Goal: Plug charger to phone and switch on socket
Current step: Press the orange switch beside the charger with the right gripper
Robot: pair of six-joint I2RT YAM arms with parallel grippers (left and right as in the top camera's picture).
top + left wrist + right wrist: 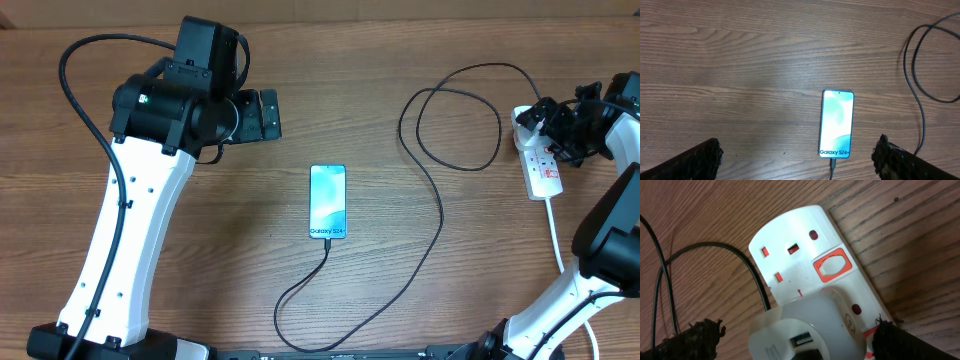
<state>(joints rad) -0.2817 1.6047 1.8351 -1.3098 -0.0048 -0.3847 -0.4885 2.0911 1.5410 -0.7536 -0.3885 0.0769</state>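
The phone (327, 202) lies flat mid-table with its teal screen up; it also shows in the left wrist view (836, 124). The charger's black cable (437, 215) runs from the phone's near end, where its connector tip (832, 164) sits in the port, and loops right to the socket (543, 168). A white adapter (810, 327) is plugged into the socket (800, 245), next to a red-rimmed switch (832, 267). My left gripper (262, 115) is open and empty, up and to the left of the phone. My right gripper (797, 340) is open, straddling the adapter over the socket's far end (548, 118).
The socket's white cord (556, 235) trails toward the near right edge. The black cable makes a large loop (455, 115) left of the socket and another (300, 315) near the front edge. The left arm (130, 230) covers the table's left side.
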